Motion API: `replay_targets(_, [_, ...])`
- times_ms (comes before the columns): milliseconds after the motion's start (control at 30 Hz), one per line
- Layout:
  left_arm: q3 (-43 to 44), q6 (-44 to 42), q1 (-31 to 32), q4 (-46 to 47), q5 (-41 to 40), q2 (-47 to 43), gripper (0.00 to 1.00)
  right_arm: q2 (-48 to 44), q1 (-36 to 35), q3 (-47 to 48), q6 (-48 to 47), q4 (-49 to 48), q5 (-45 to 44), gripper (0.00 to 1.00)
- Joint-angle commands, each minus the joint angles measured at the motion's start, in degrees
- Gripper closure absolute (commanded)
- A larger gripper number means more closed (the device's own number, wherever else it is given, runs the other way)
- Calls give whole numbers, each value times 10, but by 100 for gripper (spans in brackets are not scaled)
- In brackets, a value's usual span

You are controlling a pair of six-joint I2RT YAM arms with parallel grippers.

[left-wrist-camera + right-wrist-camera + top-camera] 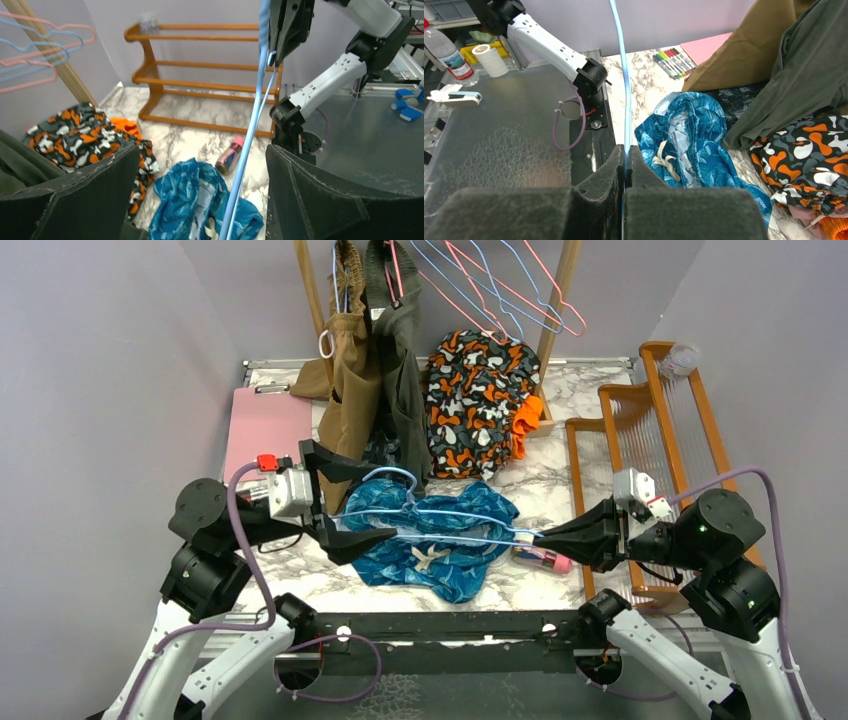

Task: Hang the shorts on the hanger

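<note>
The teal-blue shorts (440, 550) lie crumpled on the marble table in front of both arms, cream drawstring up. The light-blue wire hanger (470, 538) hangs level high above them, its hook toward the back. My right gripper (540, 535) is shut on the hanger's right tip. My left gripper (345, 502) stands wide open around the hanger's left end, fingers apart from the wire. In the left wrist view the hanger (250, 135) runs up between the open fingers to the right gripper (282, 40), shorts (192, 200) below. The right wrist view has its gripper (625, 148) pinching the hanger (624, 75) beside the shorts (696, 135).
An orange, black and white garment (480, 400) lies behind the shorts. Tan (350, 400) and olive (405, 370) garments hang from the rack with pink hangers (545, 300). A wooden rack (650, 430) stands right, a pink-capped bottle (545, 560) beside the shorts, a pink clipboard (265, 425) left.
</note>
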State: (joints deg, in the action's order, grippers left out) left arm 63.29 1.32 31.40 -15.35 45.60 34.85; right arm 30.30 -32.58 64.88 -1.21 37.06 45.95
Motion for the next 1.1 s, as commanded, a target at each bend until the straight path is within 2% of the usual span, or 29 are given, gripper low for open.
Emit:
replay_targets(0, [-20,-10,6,-29,3,-13,3,-9,-4,-9,-9,-32,19,99])
replay_targets(67, [-22,-10,7,-30,3,-14,6,-7,-4,-11,-10,-34,18,99])
replay_targets(167, [-20,-11,9,-30,7,-11,16,-5,-4,-15,-11,-37,19,99])
replay_targets(500, [-28,-10,11,-29,12,-15,70,6,-4,-26,-10,-49,23,99])
replay_targets(633, [-28,-9,11,-22,12,-9,98,12,-4,-22,-15,-45,22,99])
replay_targets(767, [-22,-1,12,-10,14,2,100,25,-5,-11,-16,-44,25,99])
replay_targets(800, [-21,-1,11,-7,14,3,100,29,-5,-8,-16,-41,26,96])
replay_targets(900, [-23,-1,11,-4,8,5,100,40,-12,8,-18,-27,23,58])
replay_targets(933, [-26,-1,11,-3,7,6,100,41,-13,13,-18,-26,15,50])
replay_targets(1000, [-35,0,11,-3,8,4,100,44,-15,25,-18,-25,2,39])
replay_targets(1067, [-48,0,11,-2,11,3,100,53,-16,35,-11,-29,-12,36])
